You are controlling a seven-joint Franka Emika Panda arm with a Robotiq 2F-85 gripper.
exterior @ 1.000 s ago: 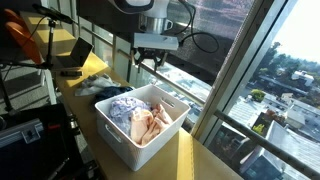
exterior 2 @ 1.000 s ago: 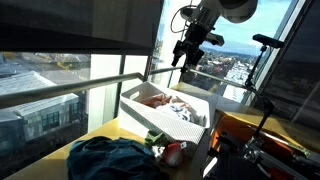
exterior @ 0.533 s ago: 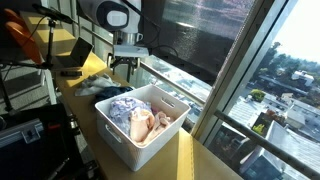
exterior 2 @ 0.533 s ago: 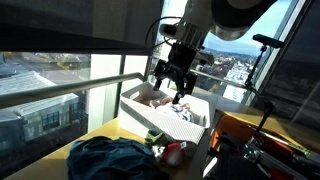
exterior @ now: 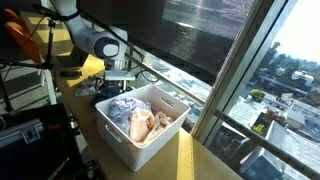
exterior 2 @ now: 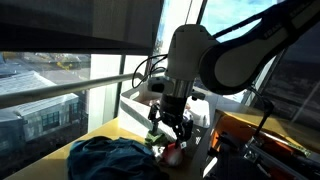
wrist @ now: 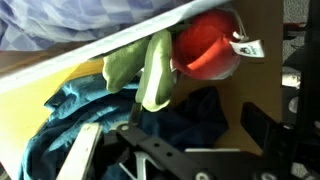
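Wrist view: green cloth [wrist: 155, 72] lengthwise vertical

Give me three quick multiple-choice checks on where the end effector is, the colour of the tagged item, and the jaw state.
1. Where does the end effector hang?
A. Inside the white bin
B. Over the loose clothes pile beside the white bin
C. Against the window glass

2. What colour is the tagged item in the wrist view?
A. Red
B. Yellow
C. White

3. How do the jaws stand?
A. Shut on the green cloth
B. Shut on the bin's rim
C. Open, holding nothing

Answers:
1. B: the end effector is above the blue cloth, outside the white bin.
2. A: the tagged item is red and lies next to the green cloth.
3. C: the fingers are spread apart with nothing between them.
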